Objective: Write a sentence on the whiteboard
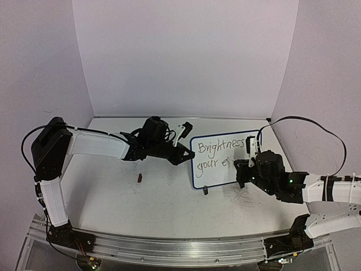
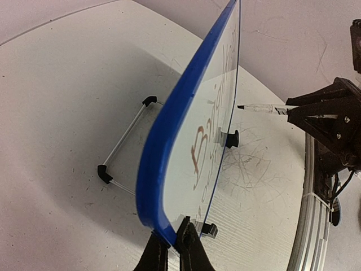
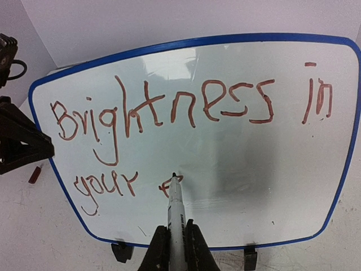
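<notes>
Nearest the viewer, the aluminium rail [image 1: 169,245] carries both arm bases at the edge of the white table [image 1: 113,192]. Right of centre on that table, the whiteboard [image 3: 237,186] stands upright on its feet between the two arms. The left gripper [image 2: 176,240] is clamped on the left edge of its blue frame, and the right gripper [image 3: 176,240] is closed around a marker [image 3: 176,206], whose tip appears to touch the board. The sentence [image 3: 186,107] reads "Brightness in" above "your" and one unfinished letter, so the writing step looks midway through its second line. The next move likely calls for short, light strokes rightward with the frame braced. A small reddish object [image 1: 139,178], possibly a cap, lies apart to the left.
</notes>
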`<state>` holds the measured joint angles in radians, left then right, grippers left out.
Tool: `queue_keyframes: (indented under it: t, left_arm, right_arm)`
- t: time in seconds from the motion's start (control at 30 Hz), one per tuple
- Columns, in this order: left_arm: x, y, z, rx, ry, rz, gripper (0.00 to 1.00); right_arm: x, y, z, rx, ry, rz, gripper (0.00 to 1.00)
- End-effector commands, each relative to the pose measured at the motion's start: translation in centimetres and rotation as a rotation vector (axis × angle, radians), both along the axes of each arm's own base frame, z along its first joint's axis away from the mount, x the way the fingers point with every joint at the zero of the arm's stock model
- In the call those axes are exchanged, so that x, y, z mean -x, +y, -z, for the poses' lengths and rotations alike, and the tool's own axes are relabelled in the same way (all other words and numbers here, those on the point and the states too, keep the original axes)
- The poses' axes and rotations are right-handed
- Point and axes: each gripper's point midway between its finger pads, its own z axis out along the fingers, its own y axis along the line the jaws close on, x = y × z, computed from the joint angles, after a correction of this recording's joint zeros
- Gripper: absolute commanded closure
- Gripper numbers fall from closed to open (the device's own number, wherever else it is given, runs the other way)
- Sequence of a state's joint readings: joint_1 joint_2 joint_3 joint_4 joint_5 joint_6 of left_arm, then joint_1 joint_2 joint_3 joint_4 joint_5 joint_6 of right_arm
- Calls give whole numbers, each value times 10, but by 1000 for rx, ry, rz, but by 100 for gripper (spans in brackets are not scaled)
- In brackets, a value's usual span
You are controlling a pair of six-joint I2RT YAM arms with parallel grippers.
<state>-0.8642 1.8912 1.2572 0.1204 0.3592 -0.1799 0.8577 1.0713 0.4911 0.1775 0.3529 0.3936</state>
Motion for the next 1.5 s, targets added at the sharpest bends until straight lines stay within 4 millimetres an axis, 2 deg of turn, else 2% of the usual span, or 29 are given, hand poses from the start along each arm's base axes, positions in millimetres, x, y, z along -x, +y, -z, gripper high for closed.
queue_keyframes:
  t: [0.0, 0.2, 0.57, 0.9, 1.13, 1.37, 1.47]
  left_arm:
    - [-9, 25, 44, -195, -3, -72, 100]
    - [-10, 25, 42, -194, -10, -75, 100]
    - [-10, 24, 42, -194, -12, -71, 100]
    - [-9, 25, 43, -196, -12, -71, 100]
    - [-9, 25, 43, -197, -10, -71, 100]
    - [-8, 24, 42, -197, -10, -71, 100]
    - [-8, 24, 42, -196, -12, -70, 100]
  right_arm:
    - [-9, -6, -8, 5, -26, 56, 100]
    - [-12, 0, -2, 26, -8, 48, 100]
    - [-14, -2, 7, 51, 1, 60, 100]
    - [-4, -12, 22, 70, 55, 70, 100]
    - [-7, -13, 15, 72, 39, 86, 100]
    - [-17, -8, -7, 55, -16, 95, 100]
    - [-20, -7, -10, 55, -22, 96, 100]
